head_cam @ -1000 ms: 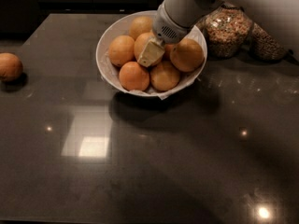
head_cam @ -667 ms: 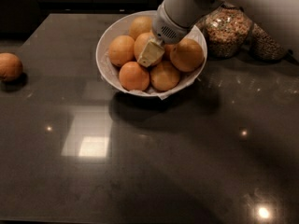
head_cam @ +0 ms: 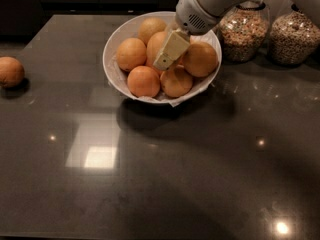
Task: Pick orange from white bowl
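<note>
**Gripper down among the oranges in the white bowl**

The gripper (head_cam: 165, 59) reaches down from the far right side of the table (head_cam: 175, 174) into the white bowl (head_cam: 111, 59). Its cream-coloured end lies against the middle orange (head_cam: 155, 41) of the heap. Whether it is apart, together or clamped on that fruit cannot be told, as only its near side shows. The middle orange sits just to the left of and behind the gripper's end, touching it, and is partly covered by it.

Five other oranges (head_cam: 143, 81) crowd round it in the bowl, two at the near rim, one on each side and one at the far rim. The bowl stands near the table's far edge, about midway along it.

A loose orange (head_cam: 10, 71) lies at the left edge, well apart from the bowl. Two glass jars (head_cam: 242, 31) of grains stand in the far right corner, just beside the bowl.
</note>
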You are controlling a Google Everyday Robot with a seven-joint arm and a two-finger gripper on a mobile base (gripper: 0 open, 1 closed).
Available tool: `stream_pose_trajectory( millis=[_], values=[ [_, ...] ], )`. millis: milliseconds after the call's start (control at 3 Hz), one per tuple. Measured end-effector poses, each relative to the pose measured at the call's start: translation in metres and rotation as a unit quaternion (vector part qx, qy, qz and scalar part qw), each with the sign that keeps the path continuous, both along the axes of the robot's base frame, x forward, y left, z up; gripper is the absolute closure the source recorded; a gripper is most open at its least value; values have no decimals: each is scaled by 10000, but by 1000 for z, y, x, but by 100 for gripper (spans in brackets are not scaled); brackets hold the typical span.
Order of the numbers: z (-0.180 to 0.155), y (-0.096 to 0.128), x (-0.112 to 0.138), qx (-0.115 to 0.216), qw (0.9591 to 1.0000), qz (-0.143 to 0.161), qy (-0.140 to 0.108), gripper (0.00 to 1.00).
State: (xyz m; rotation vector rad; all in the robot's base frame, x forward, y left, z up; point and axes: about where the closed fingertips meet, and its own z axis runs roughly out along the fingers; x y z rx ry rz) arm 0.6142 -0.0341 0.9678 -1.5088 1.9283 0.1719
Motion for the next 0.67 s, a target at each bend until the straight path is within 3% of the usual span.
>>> stream_pose_trajectory(
  millis=[333,667],
  values=[
    [24,-15,-8,279,9994,168,-98,100],
    [24,-15,-8,279,9994,168,-98,100]
  ],
)
